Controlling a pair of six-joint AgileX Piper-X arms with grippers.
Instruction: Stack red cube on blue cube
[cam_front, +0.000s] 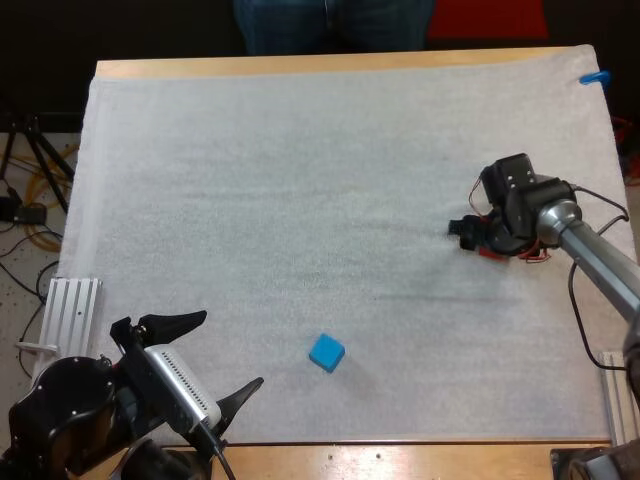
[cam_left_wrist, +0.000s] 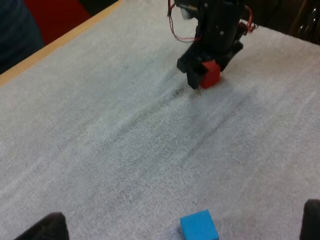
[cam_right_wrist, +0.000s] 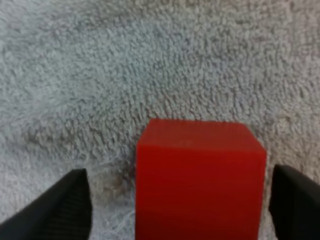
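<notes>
Across the white mat (cam_front: 300, 180) the red cube (cam_right_wrist: 200, 180) is lying at three o'clock, my open right claw (cam_right_wrist: 177, 205) straddling, seemingly not yet pressing, its flat, rigid, likely light sides, while the blue cube (cam_front: 326, 352) is sitting at six near my open, empty left claw (cam_front: 233, 348).

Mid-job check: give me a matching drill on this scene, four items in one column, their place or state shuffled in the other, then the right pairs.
Column one
1. red cube
2. blue cube
3. left gripper
4. right gripper

Column two
A. open, one finger on each side of the red cube, clear of it
B. alone on the white mat, toward its near edge
C. open at the near left corner, nothing between its fingers
D. between two black fingers, on the right side of the mat

Pairs: 1-D, 2-B, 3-C, 4-A
</notes>
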